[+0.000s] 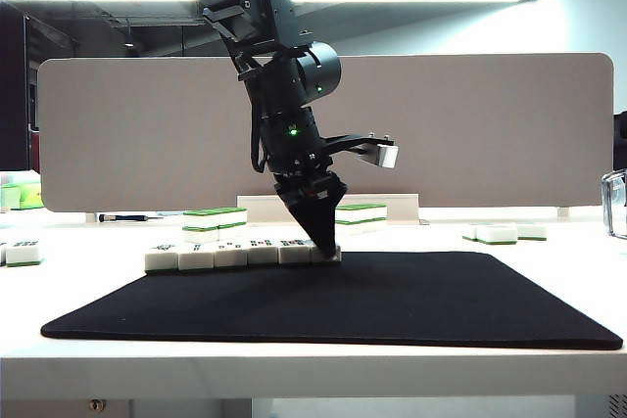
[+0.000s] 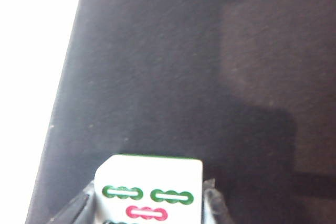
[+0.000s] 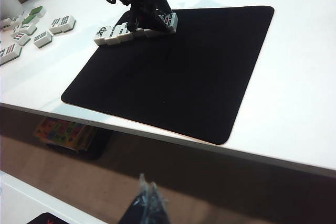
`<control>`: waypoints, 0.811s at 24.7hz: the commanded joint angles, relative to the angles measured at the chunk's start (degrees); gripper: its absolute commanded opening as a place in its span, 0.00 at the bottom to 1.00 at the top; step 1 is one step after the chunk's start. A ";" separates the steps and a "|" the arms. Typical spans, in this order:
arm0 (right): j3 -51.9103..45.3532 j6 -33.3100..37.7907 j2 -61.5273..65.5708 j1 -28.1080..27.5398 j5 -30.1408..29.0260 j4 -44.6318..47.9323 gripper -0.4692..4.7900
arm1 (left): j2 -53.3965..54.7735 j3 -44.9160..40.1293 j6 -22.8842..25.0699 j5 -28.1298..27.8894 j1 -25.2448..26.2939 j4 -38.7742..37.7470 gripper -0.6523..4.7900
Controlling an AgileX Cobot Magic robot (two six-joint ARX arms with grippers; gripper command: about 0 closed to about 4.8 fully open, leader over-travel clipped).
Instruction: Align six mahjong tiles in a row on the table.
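Black left gripper [image 1: 324, 245] is pointed steeply down onto a row of white green-backed mahjong tiles [image 1: 240, 255].
The end tile [image 2: 150, 192] is clasped between its jaws; the right gripper [image 3: 147, 203] appears closed, empty.

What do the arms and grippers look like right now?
The left arm is black with a round joint housing, a lit green LED, a looping black cable and a small white-faced module. The left gripper tapers to black fingers. The right gripper shows only dark, glossy-wrapped fingertips.
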 commanded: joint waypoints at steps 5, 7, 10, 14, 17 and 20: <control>0.13 -0.17 -0.76 0.07 0.07 0.55 0.09 | -0.31 0.46 -3.87 -0.15 -0.50 1.01 0.77; 0.13 -0.17 -0.79 0.07 0.07 0.55 0.09 | -0.46 2.67 -3.91 -0.15 -1.07 -0.85 0.77; 0.13 -0.20 -0.79 0.07 0.07 0.57 0.09 | -2.91 6.36 -8.81 -0.15 -2.51 -1.79 0.76; 0.13 -0.17 -0.76 0.07 0.07 0.55 0.09 | -8.70 6.84 -15.26 -0.15 -2.19 -5.95 0.55; 0.13 -0.17 -0.79 0.07 0.04 0.55 0.09 | -14.03 5.57 -16.13 -0.90 -1.03 -10.71 0.38; 0.13 -0.17 -0.79 0.07 0.04 0.55 0.09 | -22.86 0.79 -16.11 -4.24 -0.15 -10.12 0.38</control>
